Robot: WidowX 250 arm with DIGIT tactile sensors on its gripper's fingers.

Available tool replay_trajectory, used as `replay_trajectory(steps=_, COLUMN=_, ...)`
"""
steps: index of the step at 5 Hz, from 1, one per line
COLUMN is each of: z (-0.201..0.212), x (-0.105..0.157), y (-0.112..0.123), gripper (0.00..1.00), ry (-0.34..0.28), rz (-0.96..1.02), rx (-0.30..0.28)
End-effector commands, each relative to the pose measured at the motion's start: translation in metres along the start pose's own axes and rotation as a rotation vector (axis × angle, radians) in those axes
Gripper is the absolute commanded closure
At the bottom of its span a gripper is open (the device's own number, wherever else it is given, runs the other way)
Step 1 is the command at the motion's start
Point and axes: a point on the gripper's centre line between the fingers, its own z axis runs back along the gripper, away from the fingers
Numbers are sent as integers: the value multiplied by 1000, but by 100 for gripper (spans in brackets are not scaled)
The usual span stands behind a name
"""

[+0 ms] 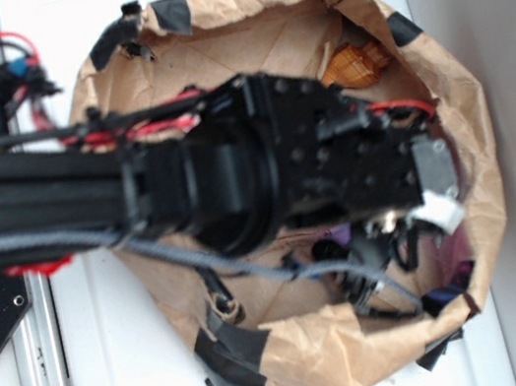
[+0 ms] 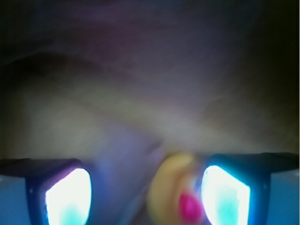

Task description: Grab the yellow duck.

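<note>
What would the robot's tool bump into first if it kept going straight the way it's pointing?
Probably the yellow duck: it sits between the tool's two fingers, close against the right-hand one. Beyond it is brown paper bag lining, though the blur makes depth uncertain.

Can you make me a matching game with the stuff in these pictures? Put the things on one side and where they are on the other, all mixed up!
Things:
1. yellow duck
2. orange-brown toy
3. robot arm
4. black tape

Places:
A. stuck along the rim of the paper bag
B. reaching over the bag and hiding most of its inside
C. between the two fingers of the hand, close to one of them
D. against the bag's inner wall, beside the arm

Pairs: 1-C, 2-D, 3-B, 4-A
</note>
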Motion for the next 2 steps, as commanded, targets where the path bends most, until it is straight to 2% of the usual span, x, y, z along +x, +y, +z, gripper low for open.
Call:
replay_trajectory(steps=1, z=18, x=-18, y=39, gripper=0, ry=8, rz=142, rx=48)
replay_trajectory(steps=2, z=24, x=-21, y=32, gripper=0, ry=1, rz=126, rx=53)
